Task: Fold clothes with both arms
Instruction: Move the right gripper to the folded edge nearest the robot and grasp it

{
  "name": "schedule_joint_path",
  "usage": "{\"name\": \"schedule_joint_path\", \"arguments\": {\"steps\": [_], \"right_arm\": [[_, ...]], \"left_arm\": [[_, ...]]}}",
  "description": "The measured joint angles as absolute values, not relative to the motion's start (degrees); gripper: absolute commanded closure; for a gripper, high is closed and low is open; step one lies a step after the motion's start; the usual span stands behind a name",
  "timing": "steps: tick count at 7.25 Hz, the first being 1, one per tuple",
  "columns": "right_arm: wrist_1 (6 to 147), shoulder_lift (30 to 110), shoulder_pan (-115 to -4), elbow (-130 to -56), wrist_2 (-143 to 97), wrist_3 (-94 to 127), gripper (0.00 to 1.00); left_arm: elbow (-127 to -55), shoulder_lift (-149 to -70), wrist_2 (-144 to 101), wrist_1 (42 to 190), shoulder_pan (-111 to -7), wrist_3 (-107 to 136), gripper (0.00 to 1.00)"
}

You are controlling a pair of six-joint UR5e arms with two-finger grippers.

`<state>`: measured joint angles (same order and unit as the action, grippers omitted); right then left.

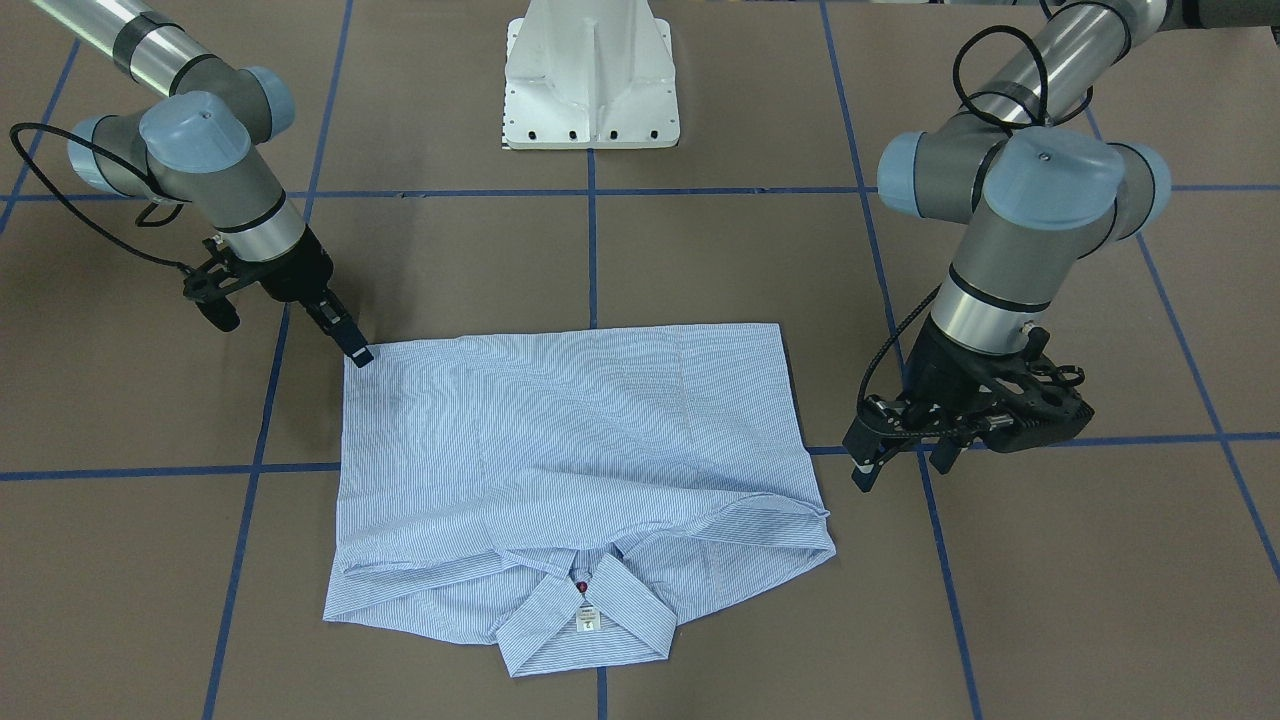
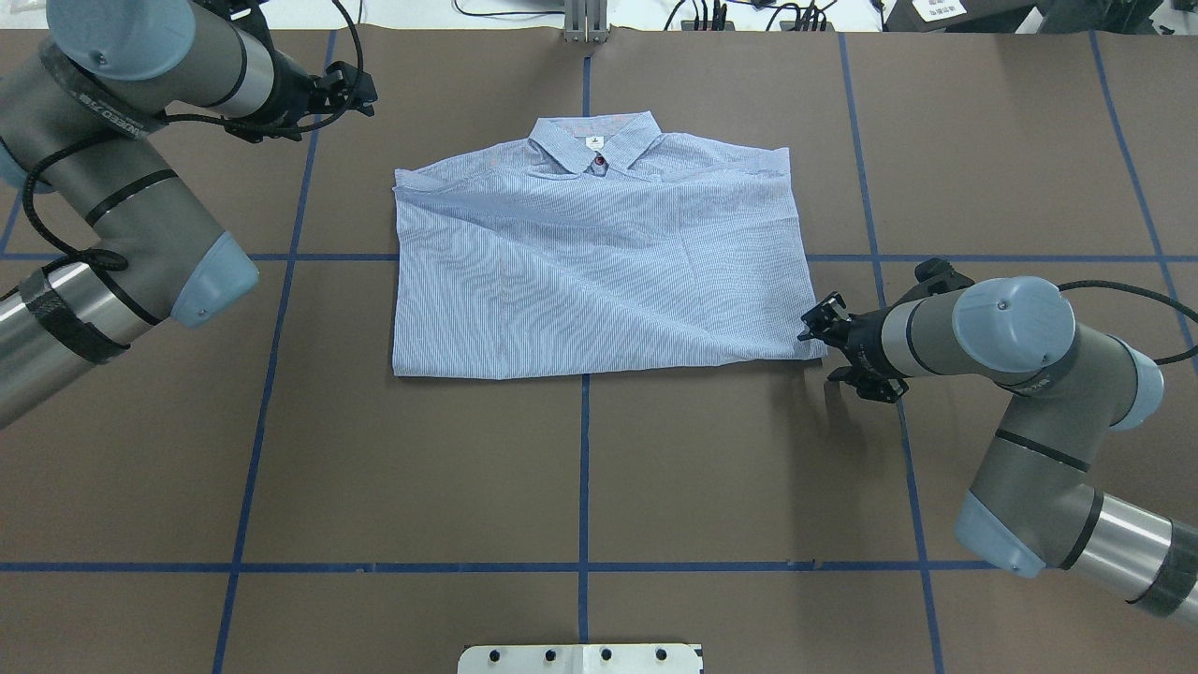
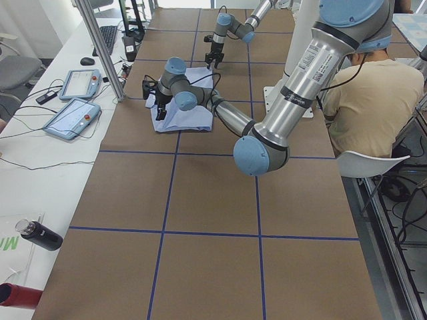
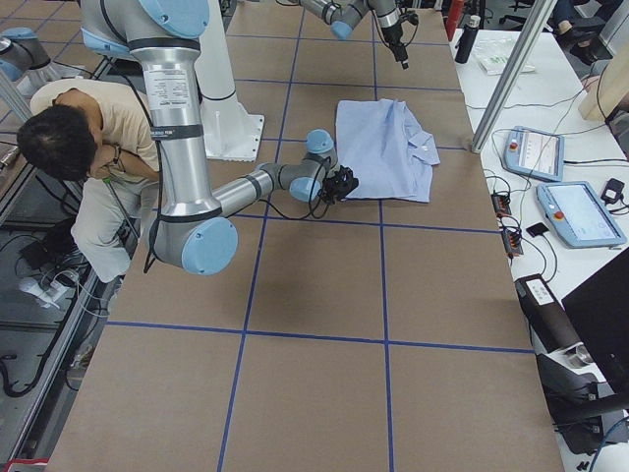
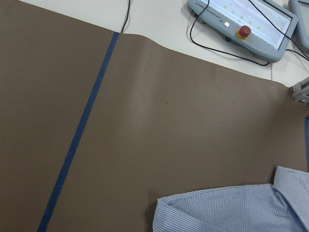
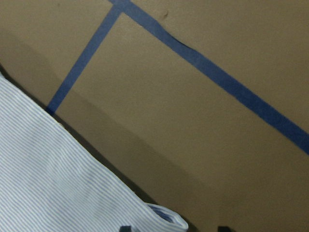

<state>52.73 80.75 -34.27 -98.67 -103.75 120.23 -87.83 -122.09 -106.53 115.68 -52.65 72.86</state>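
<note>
The blue-and-white striped shirt (image 1: 570, 440) (image 2: 599, 271) lies flat on the brown table, folded into a rough rectangle, with its collar (image 2: 594, 140) and white tag on the side far from the robot. My right gripper (image 1: 358, 352) (image 2: 812, 328) sits low at the near right hem corner. In the right wrist view its gripper (image 6: 174, 228) shows two fingertips standing apart, open, with the shirt (image 6: 58, 174) corner between them. My left gripper (image 1: 905, 465) (image 2: 360, 89) hangs open beside the collar end, off the cloth. The left wrist view catches only a shirt (image 5: 231, 212) edge.
The white pedestal base (image 1: 590, 80) stands on the robot's side of the shirt. Teach pendants (image 5: 241, 24) (image 4: 575, 211) and cables lie on the white bench past the table's far edge. A seated person (image 3: 373, 100) is behind the robot. A metal post (image 3: 100, 50) rises near the pendants.
</note>
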Motion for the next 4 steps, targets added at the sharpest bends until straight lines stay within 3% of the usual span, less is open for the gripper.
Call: {"name": "schedule_joint_path", "arguments": {"steps": [1,4], "right_arm": [[52.73,80.72,-34.23,-98.67,-103.77,120.23,1.00],[52.76,80.69,-34.20,-98.66,-104.07,120.18,1.00]], "left_arm": [[-87.79,-122.04,-106.53,115.72,-52.64,72.85,0.00],[-87.69,-121.85,-105.83,115.77,-52.57,72.76,0.00]]}}
